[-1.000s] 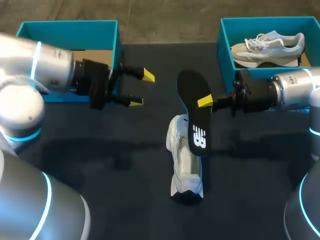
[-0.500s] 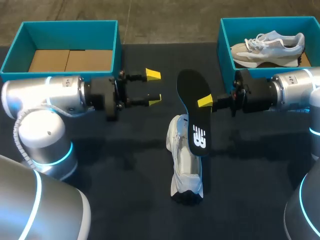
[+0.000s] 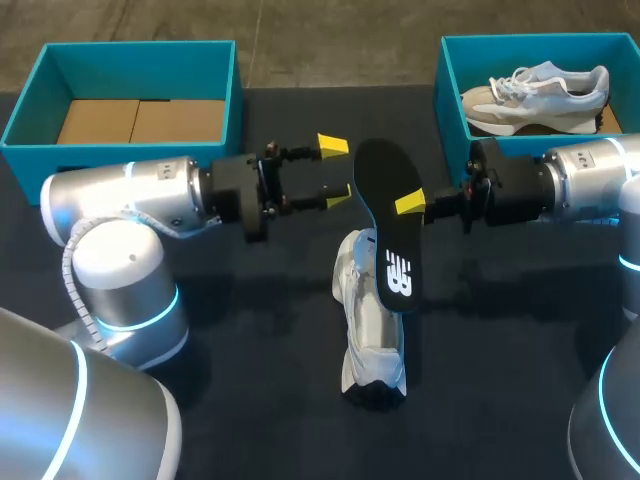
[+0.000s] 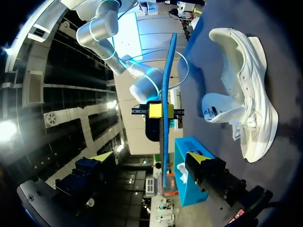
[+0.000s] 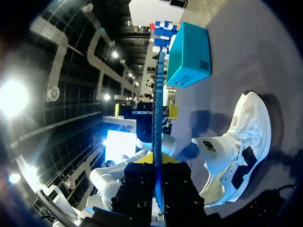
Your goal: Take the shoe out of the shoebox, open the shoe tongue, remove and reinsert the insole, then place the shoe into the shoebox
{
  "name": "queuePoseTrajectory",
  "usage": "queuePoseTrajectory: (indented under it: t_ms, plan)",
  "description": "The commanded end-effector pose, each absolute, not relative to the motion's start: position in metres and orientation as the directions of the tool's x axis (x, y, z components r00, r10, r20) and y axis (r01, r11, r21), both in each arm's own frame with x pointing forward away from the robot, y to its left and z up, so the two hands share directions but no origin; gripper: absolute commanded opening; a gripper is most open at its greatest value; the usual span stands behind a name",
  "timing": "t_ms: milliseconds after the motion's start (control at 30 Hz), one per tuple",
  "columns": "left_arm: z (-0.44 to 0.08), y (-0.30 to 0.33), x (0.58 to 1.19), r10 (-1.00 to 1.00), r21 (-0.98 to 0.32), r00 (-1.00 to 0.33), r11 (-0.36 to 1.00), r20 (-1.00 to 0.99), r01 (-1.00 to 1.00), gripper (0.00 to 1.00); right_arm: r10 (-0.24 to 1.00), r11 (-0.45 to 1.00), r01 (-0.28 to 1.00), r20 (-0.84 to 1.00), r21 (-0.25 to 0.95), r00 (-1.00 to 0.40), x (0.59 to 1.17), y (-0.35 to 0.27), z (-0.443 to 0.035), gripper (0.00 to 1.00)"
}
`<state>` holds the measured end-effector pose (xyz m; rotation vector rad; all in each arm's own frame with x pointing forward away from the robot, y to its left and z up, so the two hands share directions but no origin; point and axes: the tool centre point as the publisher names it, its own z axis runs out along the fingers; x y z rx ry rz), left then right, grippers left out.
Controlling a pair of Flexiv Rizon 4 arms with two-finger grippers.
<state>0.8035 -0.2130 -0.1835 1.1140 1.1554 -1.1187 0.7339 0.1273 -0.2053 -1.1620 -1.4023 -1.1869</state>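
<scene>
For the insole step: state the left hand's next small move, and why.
Probably ease the left hand toward the insole until its open fingers straddle its edge. The right hand grips it flat near the shoe; the left hand sits close beside, not touching.

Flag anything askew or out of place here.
The white shoe stands on its sole, and its black insole is out, held flat in mid-air by the right end effector. Nothing spilled or damaged.

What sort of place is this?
Probably a robot test bench: on a dark table the right gripper holds a black insole near a white shoe, with two teal shoeboxes at the far corners.
</scene>
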Motion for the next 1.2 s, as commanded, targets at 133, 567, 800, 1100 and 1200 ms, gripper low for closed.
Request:
queuePoseTrajectory:
  t_ms: [133, 567, 800, 1100, 1200]
  plan:
    - [-0.184, -0.228, 0.801, -0.012, 0.047, 0.048, 0.1, -0.999, 0.994, 0.93, 0.092, 0.083, 0.99, 0.989, 0.111, -0.119, 0.733, 0.128, -0.205, 0.0]
    - [-0.198, -0.244, 0.795, 0.006, 0.001, 0.0, 0.092, -1.0, 0.996, 0.6, 0.092, 0.083, 0.99, 0.989, 0.111, -0.119, 0.733, 0.128, -0.205, 0.0]
    - [-0.199, -0.251, 0.794, 0.027, 0.013, 0.01, 0.099, -1.0, 0.995, 0.48, 0.092, 0.083, 0.99, 0.989, 0.111, -0.119, 0.733, 0.128, -0.205, 0.0]
    - [-0.199, -0.256, 0.797, 0.03, 0.018, 0.015, 0.102, -0.999, 0.995, 0.4, 0.092, 0.083, 0.99, 0.989, 0.111, -0.119, 0.733, 0.128, -0.205, 0.0]
    - [-0.199, -0.259, 0.796, 0.042, 0.025, 0.021, 0.103, -0.999, 0.994, 0.36, 0.092, 0.083, 0.99, 0.989, 0.111, -0.119, 0.733, 0.128, -0.205, 0.0]
